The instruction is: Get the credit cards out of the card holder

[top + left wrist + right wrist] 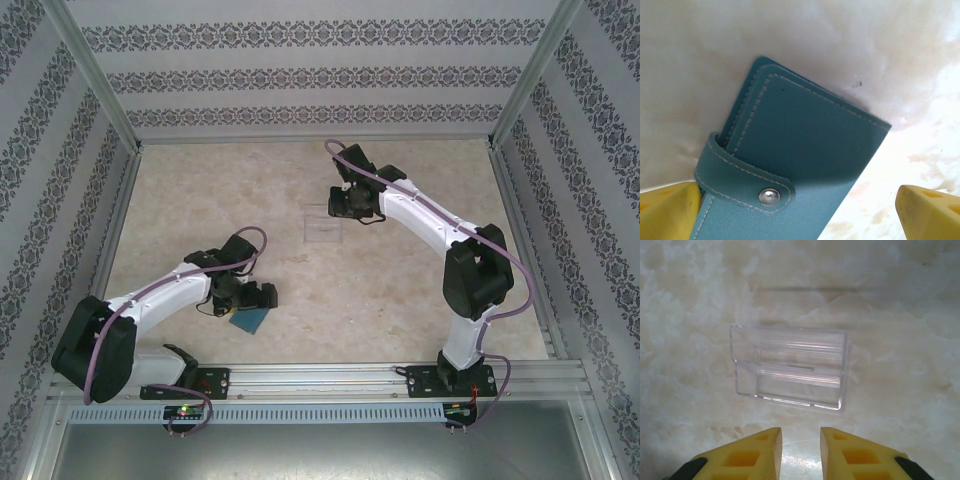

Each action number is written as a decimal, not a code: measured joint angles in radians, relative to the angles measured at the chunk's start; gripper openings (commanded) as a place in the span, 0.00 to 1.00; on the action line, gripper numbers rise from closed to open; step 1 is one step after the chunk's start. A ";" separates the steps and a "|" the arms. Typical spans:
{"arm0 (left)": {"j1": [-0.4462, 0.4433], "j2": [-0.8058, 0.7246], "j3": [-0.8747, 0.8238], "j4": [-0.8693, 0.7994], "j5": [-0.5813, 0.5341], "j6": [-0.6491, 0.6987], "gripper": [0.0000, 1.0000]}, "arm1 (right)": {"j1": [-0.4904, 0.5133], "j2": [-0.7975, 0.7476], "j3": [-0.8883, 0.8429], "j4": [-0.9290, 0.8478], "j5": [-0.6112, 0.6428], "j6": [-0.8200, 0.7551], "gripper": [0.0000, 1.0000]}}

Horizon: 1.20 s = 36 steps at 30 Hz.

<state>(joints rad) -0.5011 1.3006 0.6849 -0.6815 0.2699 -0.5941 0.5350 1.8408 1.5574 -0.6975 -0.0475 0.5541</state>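
- The holder (248, 322) lies on the table (400, 300), near-left, close to the front edge
- My left pincer (252, 297) hangs right over it; the holder sits between my fingers (667, 210), hard by the left one and apart from the right
- The box (325, 222) rests mid-table, behind the holder and to its right, well apart from it
- My right pincer (347, 203) is just right of the box, which lies ahead of its fingertips (762, 450), not touching

Pale marbled surface (400, 300), evenly lit. Walls (300, 70) on left, right and far sides: white with dark floral bands. Aluminium rail (330, 375) along near edge.
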 measured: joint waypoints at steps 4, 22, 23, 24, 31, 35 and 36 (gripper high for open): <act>-0.052 0.043 0.013 -0.031 -0.037 -0.019 1.00 | 0.000 0.000 -0.011 0.003 -0.003 0.000 0.29; -0.173 0.293 0.183 -0.140 -0.161 -0.054 0.82 | -0.005 -0.045 -0.072 0.015 -0.003 -0.003 0.30; -0.174 0.298 0.191 -0.140 -0.154 -0.061 0.79 | -0.008 -0.053 -0.081 0.016 -0.003 -0.003 0.30; -0.174 0.303 0.200 -0.139 -0.146 -0.068 0.77 | -0.010 -0.061 -0.090 0.018 -0.003 -0.003 0.30; -0.195 0.358 0.312 -0.119 -0.117 -0.134 0.71 | -0.053 -0.111 -0.161 0.034 -0.003 -0.008 0.30; -0.213 0.425 0.428 -0.119 -0.119 -0.171 0.70 | -0.083 -0.145 -0.208 0.040 -0.007 -0.011 0.31; -0.219 0.442 0.453 -0.119 -0.121 -0.175 0.70 | -0.090 -0.155 -0.219 0.042 -0.007 -0.012 0.31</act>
<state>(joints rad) -0.7200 1.7428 1.1381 -0.8005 0.1493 -0.7696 0.4454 1.6859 1.3380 -0.6559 -0.0544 0.5423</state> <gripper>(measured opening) 0.701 0.304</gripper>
